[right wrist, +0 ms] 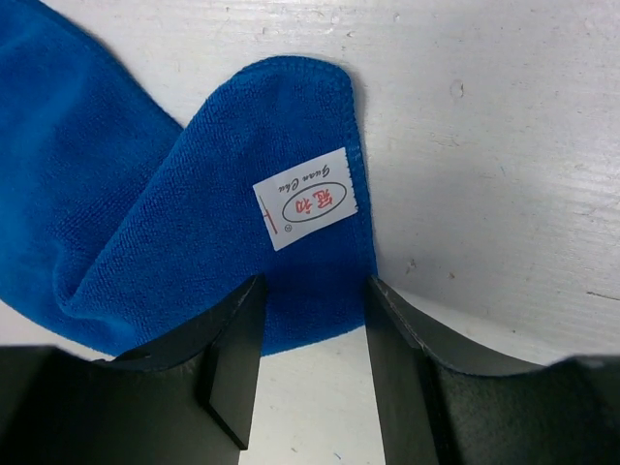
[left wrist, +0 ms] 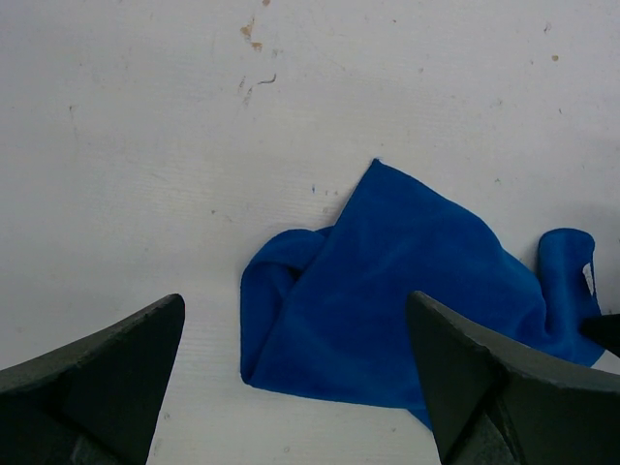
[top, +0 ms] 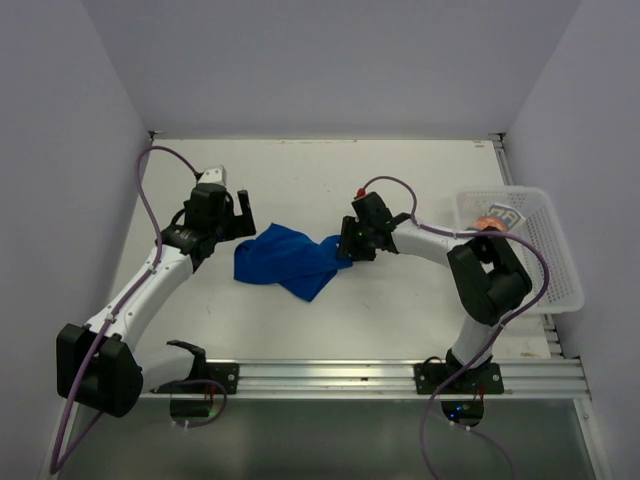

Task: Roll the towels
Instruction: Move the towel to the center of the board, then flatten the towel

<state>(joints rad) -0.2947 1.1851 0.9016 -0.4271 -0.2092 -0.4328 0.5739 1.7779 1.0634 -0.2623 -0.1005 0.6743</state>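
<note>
A bright blue towel (top: pixel 285 258) lies crumpled in the middle of the table, partly folded over itself. My left gripper (top: pixel 240 212) hovers open just left of it, its fingers wide apart above the towel's (left wrist: pixel 387 300) left edge. My right gripper (top: pixel 345 240) is at the towel's right corner. Its jaws (right wrist: pixel 315 283) stand apart on either side of the hemmed corner (right wrist: pixel 194 223), which lies flat on the table and carries a white label (right wrist: pixel 305 199). The patterned orange and grey-blue towel (top: pixel 497 218) sits in the basket at the right.
A white plastic mesh basket (top: pixel 560 260) stands at the table's right edge, beside the right arm's elbow. Grey walls close in the table on the left, back and right. A metal rail runs along the near edge.
</note>
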